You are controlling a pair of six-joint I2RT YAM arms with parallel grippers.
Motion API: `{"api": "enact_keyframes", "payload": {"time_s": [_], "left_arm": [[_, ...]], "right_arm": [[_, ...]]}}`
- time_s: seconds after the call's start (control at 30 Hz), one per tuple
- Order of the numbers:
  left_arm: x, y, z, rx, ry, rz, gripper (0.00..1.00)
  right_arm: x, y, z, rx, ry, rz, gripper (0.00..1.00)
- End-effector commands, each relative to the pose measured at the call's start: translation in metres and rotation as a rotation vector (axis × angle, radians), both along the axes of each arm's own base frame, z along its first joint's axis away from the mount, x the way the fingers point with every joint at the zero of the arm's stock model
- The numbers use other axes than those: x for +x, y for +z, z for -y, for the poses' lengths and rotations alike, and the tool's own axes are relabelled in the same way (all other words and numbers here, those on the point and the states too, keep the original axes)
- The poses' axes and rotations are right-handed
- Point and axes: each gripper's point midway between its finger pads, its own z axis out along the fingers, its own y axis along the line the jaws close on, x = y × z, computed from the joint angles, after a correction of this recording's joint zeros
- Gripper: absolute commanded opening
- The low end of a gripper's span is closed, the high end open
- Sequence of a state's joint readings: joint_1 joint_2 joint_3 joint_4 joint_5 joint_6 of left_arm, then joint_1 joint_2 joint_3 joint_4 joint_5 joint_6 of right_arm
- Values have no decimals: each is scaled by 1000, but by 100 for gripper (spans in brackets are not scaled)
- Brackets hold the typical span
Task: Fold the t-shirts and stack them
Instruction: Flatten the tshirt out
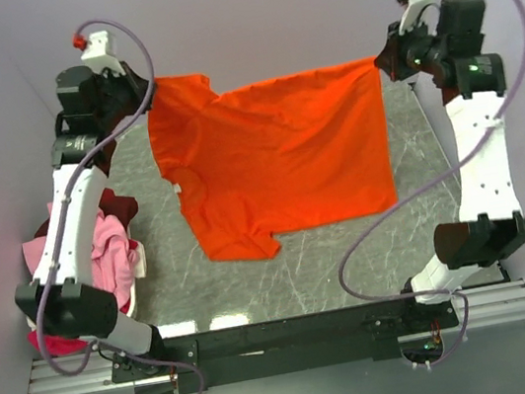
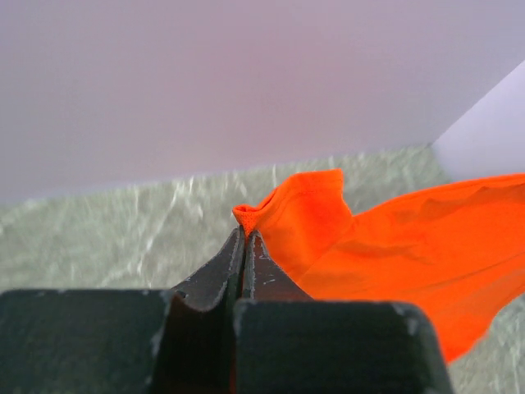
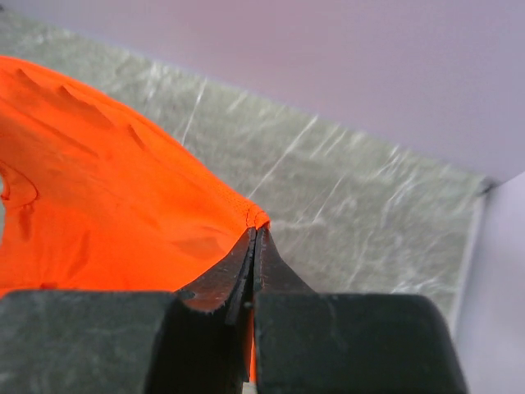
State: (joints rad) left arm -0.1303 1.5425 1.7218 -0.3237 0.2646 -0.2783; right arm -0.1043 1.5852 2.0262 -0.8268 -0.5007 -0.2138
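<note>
Two far corners of the orange t-shirt [image 1: 276, 155] are each caught by an arm, so the cloth hangs stretched between them. Its near part seems to lie on the table [image 1: 255, 278]. The collar, with its small white label [image 1: 173, 186], faces the shirt's left side and the hem its right, so the shirt lies sideways to the arms.

At the shirt's far left corner, the left gripper [image 2: 246, 238] has its jaws pressed together on the sleeve edge. At the far right corner, the right gripper [image 3: 256, 234] is clamped on the hem corner in the same way. Holding both corners apart probably keeps that edge taut, so the cloth can be laid flat and smooth before the first fold.

Left of the shirt, beneath the left arm, a pink tee [image 1: 106, 252] and a magenta tee [image 1: 50, 340] lie crumpled together, apparently waiting their turn. No folded stack shows anywhere.
</note>
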Motion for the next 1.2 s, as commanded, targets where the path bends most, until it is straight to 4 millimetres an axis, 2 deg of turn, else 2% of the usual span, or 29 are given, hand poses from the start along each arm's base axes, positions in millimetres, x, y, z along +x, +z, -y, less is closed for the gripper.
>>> {"api": "enact_keyframes", "payload": {"time_s": [0.0, 0.07, 0.13, 0.17, 0.23, 0.27, 0.3, 0.33, 0.37, 0.4, 0.43, 0.47, 0.57, 0.63, 0.73, 0.83, 0.87, 0.9, 0.93, 0.97, 1.0, 1.03, 1.07, 1.1, 1.13, 1.17], "left_arm": [[-48, 112, -6, -52, -3, 288, 0], [-68, 142, -7, -70, -10, 373, 0], [-99, 175, -7, -89, -35, 470, 0], [-122, 194, -6, -94, -52, 529, 0], [-147, 211, -3, -102, -87, 588, 0], [-160, 221, -2, -108, -99, 631, 0], [-183, 234, -4, -120, -108, 674, 0], [-197, 241, -4, -128, -122, 702, 0], [-210, 251, -4, -136, -129, 740, 0], [-233, 263, -7, -152, -136, 784, 0], [-245, 268, -8, -158, -141, 807, 0], [-267, 279, -11, -168, -146, 857, 0], [-304, 297, -15, -182, -154, 933, 0], [-318, 304, -17, -188, -160, 963, 0], [-328, 308, -16, -193, -176, 980, 0], [-318, 301, -16, -189, -168, 970, 0], [-301, 287, -14, -182, -161, 928, 0], [-291, 278, -14, -182, -152, 903, 0], [-281, 269, -13, -178, -147, 883, 0], [-259, 246, -11, -173, -138, 822, 0], [-245, 232, -11, -174, -125, 788, 0], [-221, 203, -7, -173, -122, 724, 0], [-209, 187, -5, -177, -121, 686, 0], [-196, 170, -4, -179, -116, 652, 0], [-172, 134, 0, -190, -114, 575, 0], [-160, 116, 2, -196, -113, 542, 0]], "right_arm": [[-46, 76, -2, -49, -9, 190, 0], [-73, 111, -2, -63, -25, 288, 0], [-95, 136, -3, -67, -41, 360, 0], [-113, 152, -1, -70, -64, 414, 0], [-137, 171, 0, -70, -88, 478, 0], [-159, 185, -2, -67, -96, 530, 0], [-171, 191, -2, -65, -105, 557, 0], [-183, 198, -3, -63, -107, 585, 0], [-207, 211, -4, -59, -117, 645, 0], [-220, 220, -1, -61, -141, 681, 0], [-232, 226, 0, -58, -158, 709, 0], [-252, 236, 1, -56, -176, 763, 0], [-286, 256, 8, -43, -240, 857, 0], [-297, 263, 11, -40, -267, 883, 0], [-287, 261, 15, -47, -282, 869, 0], [-261, 245, 16, -51, -274, 805, 0], [-253, 240, 15, -52, -263, 793, 0], [-232, 221, 16, -52, -255, 730, 0], [-221, 211, 16, -52, -250, 704, 0], [-210, 205, 14, -52, -231, 693, 0], [-184, 173, 15, -51, -221, 606, 0], [-173, 164, 14, -50, -210, 596, 0], [-149, 123, 11, -45, -178, 499, 0], [-137, 104, 10, -39, -162, 461, 0], [-124, 91, 8, -35, -149, 451, 0], [-107, 46, 6, -23, -126, 357, 0]]}}
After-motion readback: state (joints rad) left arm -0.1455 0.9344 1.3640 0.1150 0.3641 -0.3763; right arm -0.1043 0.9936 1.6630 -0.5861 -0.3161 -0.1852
